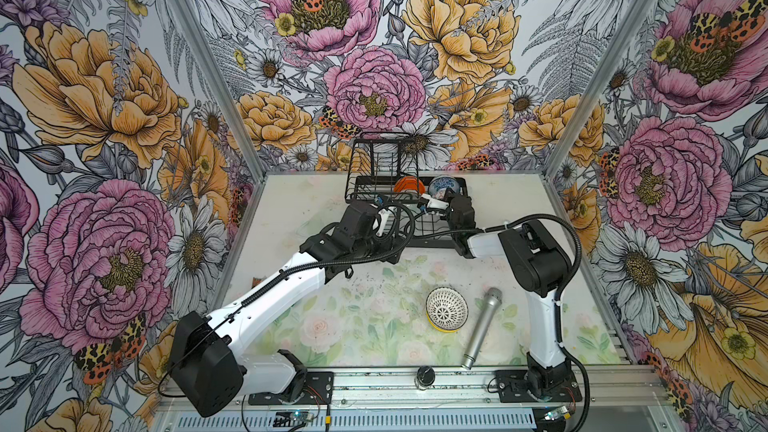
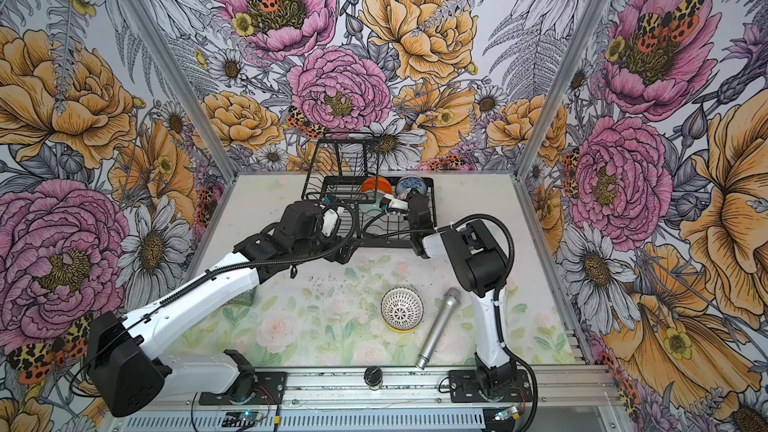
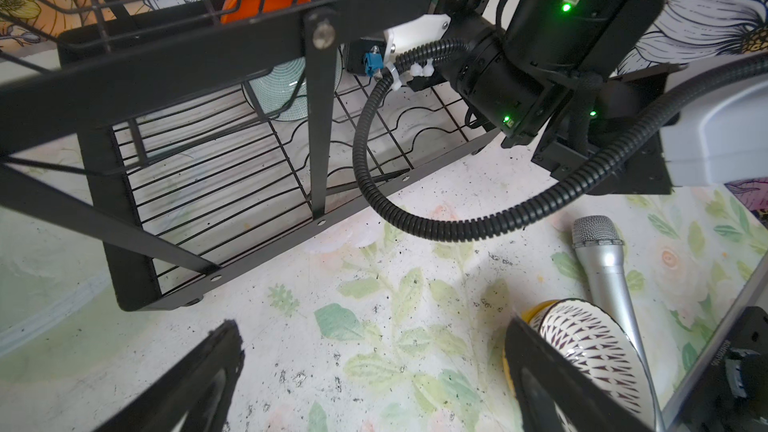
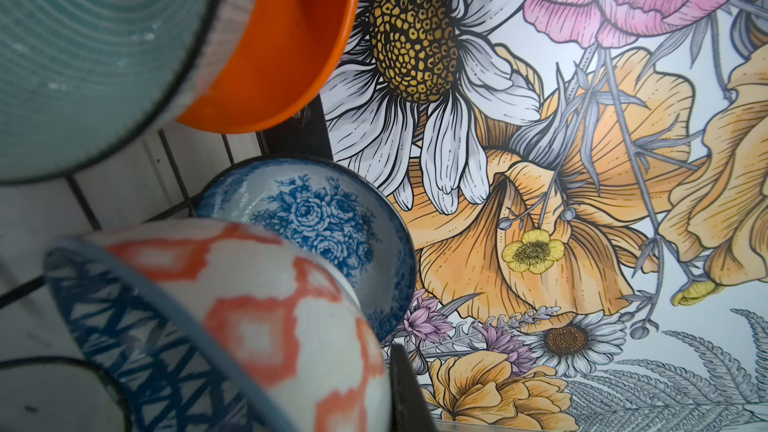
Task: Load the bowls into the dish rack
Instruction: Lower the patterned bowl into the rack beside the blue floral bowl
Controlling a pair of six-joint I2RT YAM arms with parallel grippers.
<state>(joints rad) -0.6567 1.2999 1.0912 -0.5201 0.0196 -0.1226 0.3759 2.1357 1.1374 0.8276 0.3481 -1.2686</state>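
Note:
The black wire dish rack (image 1: 432,245) stands at the back of the table. An orange bowl (image 1: 409,184) and a blue-and-white floral bowl (image 1: 444,187) stand on edge in it. A pale teal bowl (image 3: 286,89) stands in front of the orange one. My right gripper (image 1: 436,203) reaches into the rack, shut on the rim of a bowl with orange diamonds outside and blue lattice inside (image 4: 257,309). One finger (image 4: 405,388) shows outside its wall. My left gripper (image 3: 374,367) hangs open and empty over the table by the rack's front left. A white bowl with black lattice (image 1: 446,309) sits nested in a yellow bowl (image 1: 440,328) on the table.
A silver microphone (image 1: 482,326) lies just right of the nested bowls. The rack's raised upper tier (image 1: 382,155) stands at its back left. A small black round object (image 1: 424,376) sits on the front rail. The right arm's cable (image 3: 415,226) loops over the rack's front edge.

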